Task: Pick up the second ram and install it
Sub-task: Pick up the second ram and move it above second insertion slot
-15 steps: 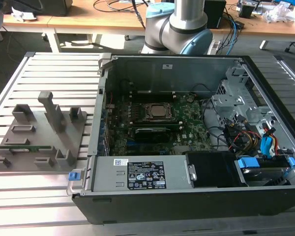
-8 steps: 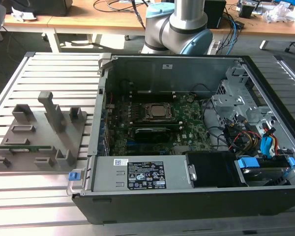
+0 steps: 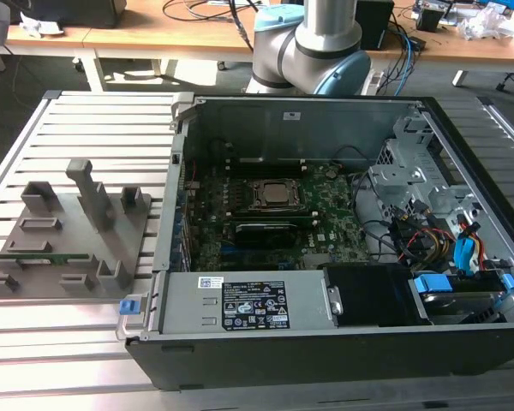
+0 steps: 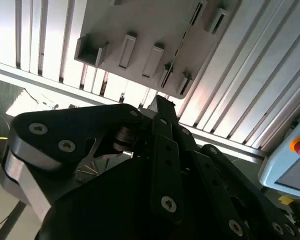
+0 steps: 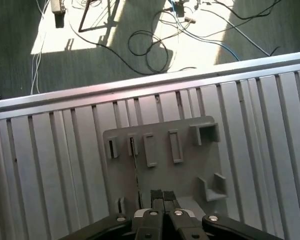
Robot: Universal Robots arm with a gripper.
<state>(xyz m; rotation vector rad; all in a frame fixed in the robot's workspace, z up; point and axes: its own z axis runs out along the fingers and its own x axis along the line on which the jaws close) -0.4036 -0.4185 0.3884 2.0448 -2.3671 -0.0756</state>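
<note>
Currently the pick has not begun, by our reading. The second ram (image 3: 47, 256) sits on edge in the gray holder plate (image 3: 68, 229), which lies on the slatted surface (image 3: 86, 120) at the exterior view's left, right beside the open computer case (image 3: 240, 304). In the first wrist view the same stick (image 5: 135, 165) reads as a thin dark line standing between slots of the plate.

The end effector (image 5: 162, 194) hangs above the holder, its tips just beside the line of the stick in that view. We note the two pads (image 5: 156, 196) pressed together with nothing visible between them, so it carries nothing. We judge it to be well above the plate and not in contact.

Left to do: the whole grasp, the carry to the motherboard (image 3: 325, 224), and the seating.

Hard to make out: the memory slots on the board and whether a first stick already sits there. The arm (image 3: 325, 34) is cut off at the exterior view's top edge. In the second wrist view the end effector's own body covers the lower part of the stick.
</note>
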